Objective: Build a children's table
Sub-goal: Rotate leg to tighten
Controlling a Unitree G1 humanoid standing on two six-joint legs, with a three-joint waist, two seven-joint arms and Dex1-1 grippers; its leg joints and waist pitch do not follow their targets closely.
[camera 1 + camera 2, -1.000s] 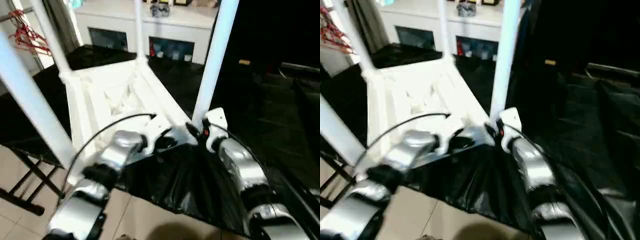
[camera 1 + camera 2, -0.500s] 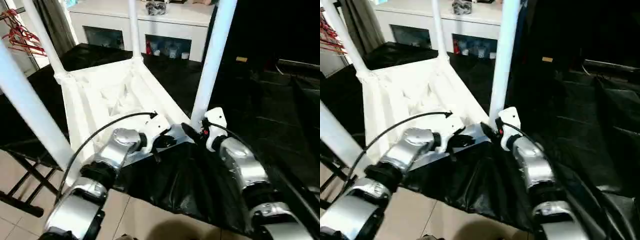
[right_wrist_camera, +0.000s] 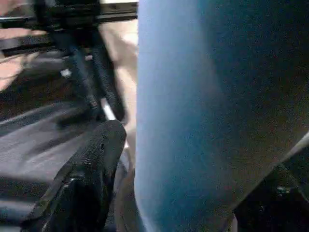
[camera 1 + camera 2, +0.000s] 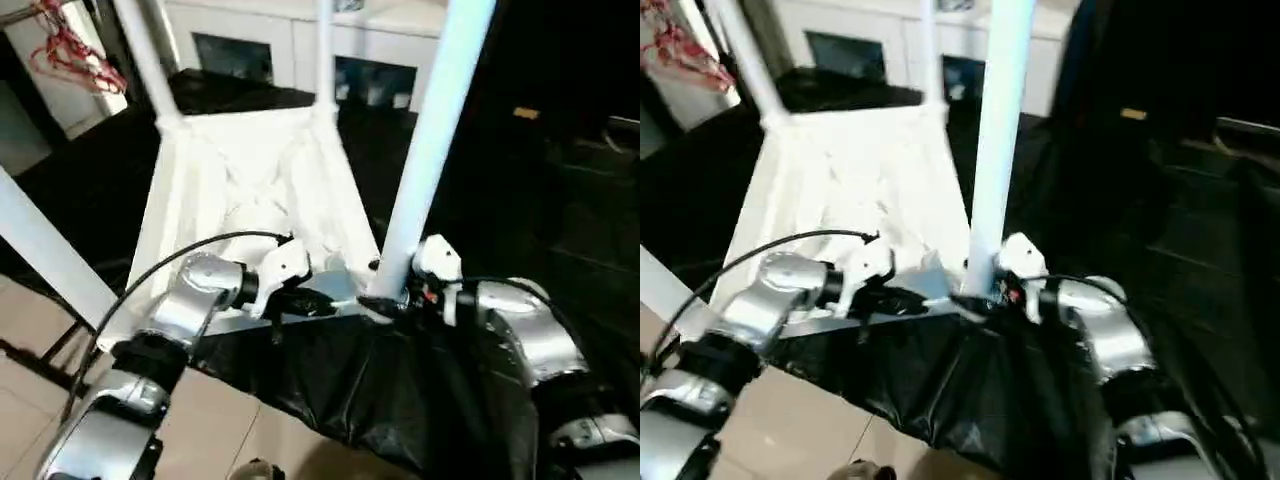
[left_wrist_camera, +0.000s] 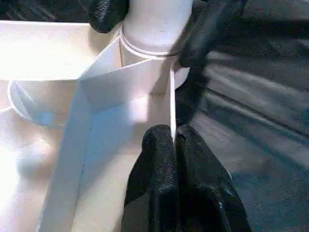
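Observation:
The children's table lies upside down on black cloth, its ribbed white underside (image 4: 250, 190) facing up and white legs standing in the corner sockets. My left gripper (image 4: 325, 300) is shut on the thin rim (image 5: 170, 96) beside the near right socket, its fingers (image 5: 159, 159) pinching the wall. My right gripper (image 4: 385, 300) is at the base of the near right leg (image 4: 430, 140). It stands open, with one black finger (image 3: 91, 169) on each side of the leg (image 3: 207, 106) and a thin gap showing. Other legs rise at near left (image 4: 40, 250), far left (image 4: 145, 55) and far right (image 4: 323, 50).
Black cloth (image 4: 400, 400) covers the work surface and hangs over its near edge. A white cabinet with glass doors (image 4: 290, 40) stands behind. Red hangers (image 4: 70, 50) are at the far left. Tiled floor (image 4: 30, 400) and a black stand leg (image 4: 40, 360) lie at lower left.
The whole view has shifted and tilted. My right forearm now reaches in more from the side, its gripper still at the leg's base. The left gripper keeps its hold on the rim.

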